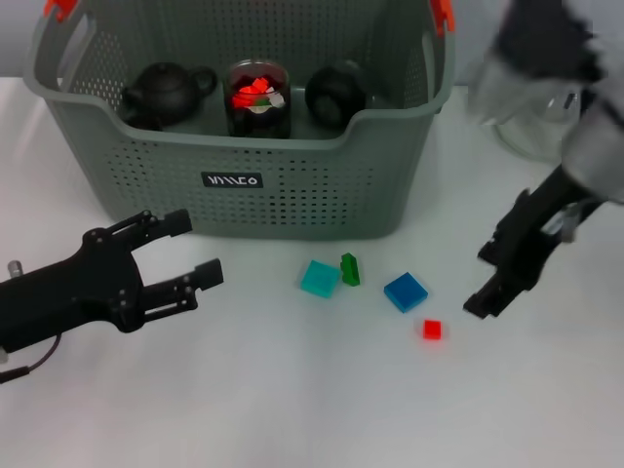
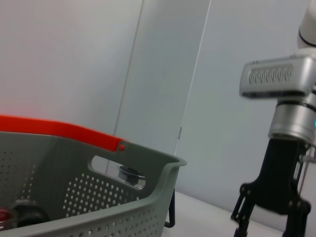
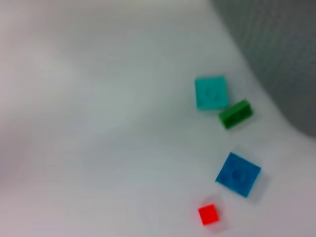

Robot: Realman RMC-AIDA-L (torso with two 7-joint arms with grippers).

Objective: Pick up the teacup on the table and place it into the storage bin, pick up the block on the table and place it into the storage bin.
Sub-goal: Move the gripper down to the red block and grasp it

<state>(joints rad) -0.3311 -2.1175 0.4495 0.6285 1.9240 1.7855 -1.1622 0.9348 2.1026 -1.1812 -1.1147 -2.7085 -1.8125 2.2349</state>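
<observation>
The grey storage bin (image 1: 244, 146) stands at the back of the white table; its wall and orange clip also show in the left wrist view (image 2: 98, 197). In front of it lie a teal block (image 1: 319, 278) (image 3: 211, 92), a green block (image 1: 350, 269) (image 3: 236, 113), a blue block (image 1: 406, 292) (image 3: 238, 174) and a small red block (image 1: 432, 330) (image 3: 208, 215). No teacup shows on the table. My right gripper (image 1: 484, 283) hovers open just right of the red block, holding nothing. My left gripper (image 1: 185, 253) is open and empty near the bin's front left.
Inside the bin sit a black teapot (image 1: 161, 93), a glass jar with red contents (image 1: 258, 97) and a round black vessel (image 1: 336, 93). A glass pitcher (image 1: 531, 127) stands at the back right, behind my right arm. The table's front is bare.
</observation>
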